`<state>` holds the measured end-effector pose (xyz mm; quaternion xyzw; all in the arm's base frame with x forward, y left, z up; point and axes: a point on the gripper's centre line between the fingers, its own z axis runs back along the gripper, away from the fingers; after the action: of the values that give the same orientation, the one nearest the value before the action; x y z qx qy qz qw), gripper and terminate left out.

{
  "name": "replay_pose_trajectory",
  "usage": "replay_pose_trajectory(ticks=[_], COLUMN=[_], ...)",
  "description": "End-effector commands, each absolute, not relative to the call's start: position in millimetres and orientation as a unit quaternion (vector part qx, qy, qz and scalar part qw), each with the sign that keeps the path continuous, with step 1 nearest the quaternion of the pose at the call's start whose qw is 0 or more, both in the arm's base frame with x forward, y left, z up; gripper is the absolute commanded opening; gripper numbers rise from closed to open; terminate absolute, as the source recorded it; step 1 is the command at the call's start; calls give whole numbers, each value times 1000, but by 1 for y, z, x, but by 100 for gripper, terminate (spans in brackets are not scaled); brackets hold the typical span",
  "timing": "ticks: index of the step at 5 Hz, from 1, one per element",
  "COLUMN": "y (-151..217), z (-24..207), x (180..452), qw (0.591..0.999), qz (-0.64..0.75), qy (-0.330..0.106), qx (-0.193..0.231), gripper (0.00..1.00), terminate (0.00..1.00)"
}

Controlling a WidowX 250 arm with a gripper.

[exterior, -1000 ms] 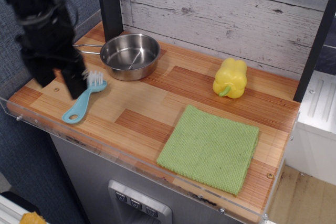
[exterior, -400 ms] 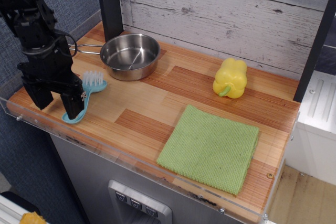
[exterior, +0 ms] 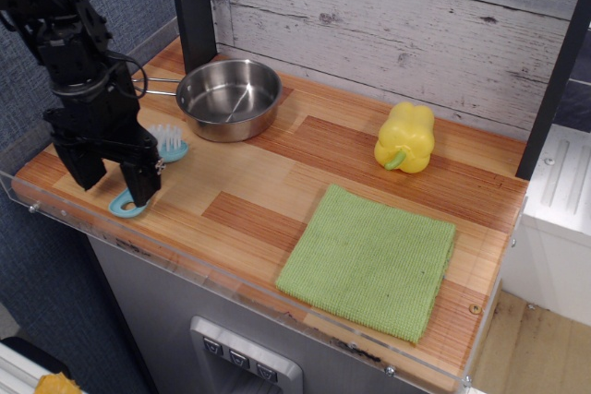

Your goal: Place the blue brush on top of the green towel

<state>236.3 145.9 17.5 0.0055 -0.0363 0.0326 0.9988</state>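
Note:
The blue brush [exterior: 171, 143] lies on the wooden counter at the left, bristles up beside the pan, its handle end with the hole [exterior: 122, 204] near the front edge. My black gripper [exterior: 115, 182] is open, its fingers pointing down; one finger covers the middle of the handle. Whether it touches the brush I cannot tell. The green towel [exterior: 369, 261] lies flat at the front right, far from the gripper.
A steel pan [exterior: 228, 97] stands just behind the brush, its handle pointing left. A yellow bell pepper [exterior: 405, 137] sits at the back right. A clear plastic lip [exterior: 231, 274] runs along the counter's front edge. A dark post [exterior: 192, 6] stands behind the pan.
My gripper has come down from above the brush and shifted slightly right, now standing low over the handle. The brush has not visibly moved.

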Motion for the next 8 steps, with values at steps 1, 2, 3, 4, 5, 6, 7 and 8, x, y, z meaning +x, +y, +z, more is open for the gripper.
replay_pose_trajectory(ticks=[1,2,3,4,5,6,7,8], y=[135,129,129,130,132,131,127,115], z=[22,11,6,5,4,25,65,90], x=[244,245,244,242,240,235,229,230], qw=[998,999,999,999,999,999,998,996], qz=[28,21,21,22,26,28,50,63], qy=[-52,-30,-21,-18,-14,-8,-32,-56], qx=[12,28,30,34,33,27,28,15], gripper=[100,100,100,100,0,0,0,0], terminate=[0,0,0,0,0,0,0,0])
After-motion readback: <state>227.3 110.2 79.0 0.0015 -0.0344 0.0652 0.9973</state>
